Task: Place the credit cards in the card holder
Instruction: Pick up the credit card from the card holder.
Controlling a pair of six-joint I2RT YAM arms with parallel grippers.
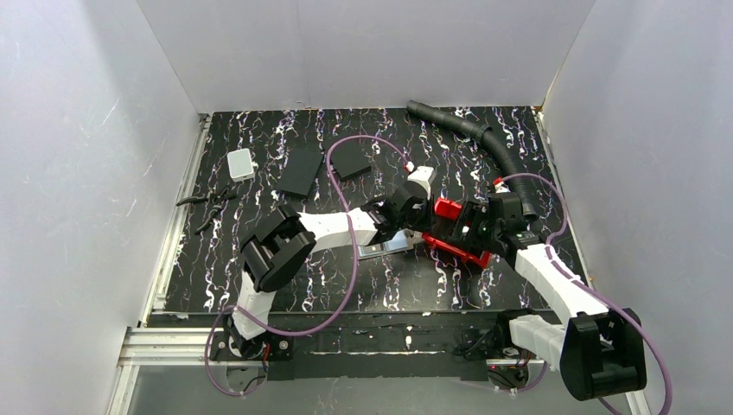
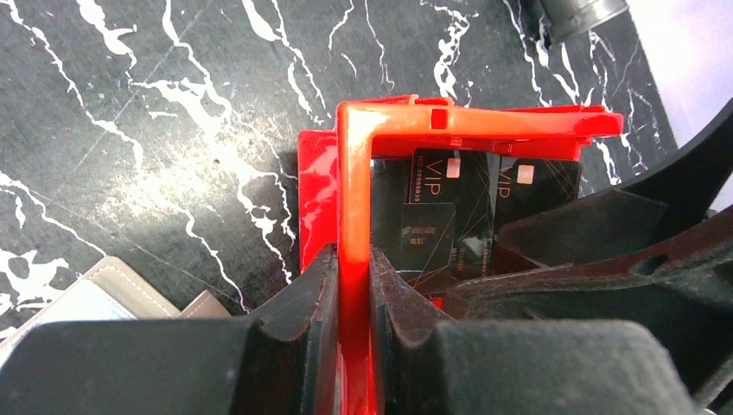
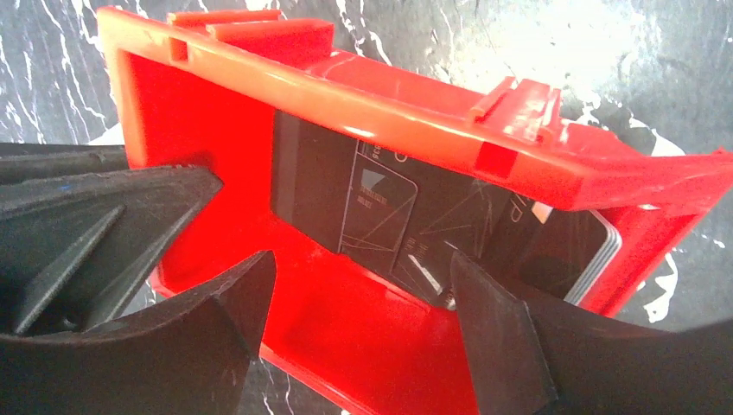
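We are looking first at the left jaws: they are closing tight on one short wall of the red tray (image 2: 484, 123), one finger (image 2: 298, 298) pressing on the outside and the other on the inside, the wall running straight up between them to the tray's corner.

The credit cards (image 2: 449, 207) are lying inside the tray, just to the right of that gripped wall and touching neither finger. In the left wrist view their long axes are running parallel to the pinched wall, away from the camera, with the chip ends and the "VIP" lettering pointing toward the far wall.

The right jaws are standing wide open and holding nothing. They are hanging over the tray (image 3: 389, 104) from its long open side, one fingertip (image 3: 246, 290) over the bare red floor and the other (image 3: 484, 303) at the lower edge of the cards (image 3: 380, 207). From here the cards are overlapping in a loose row from the tray's middle to its right end, leaning against the far wall. Each long axis is crossing the tray from that wall toward the jaws. The pale edges of a stack are showing at the right end.

The card holder (image 1: 385, 247) is lying open on the table (image 1: 259, 156), just beside the tray's left end and under the left wrist. Its long side is running left to right in the top view, glossy inside facing up.
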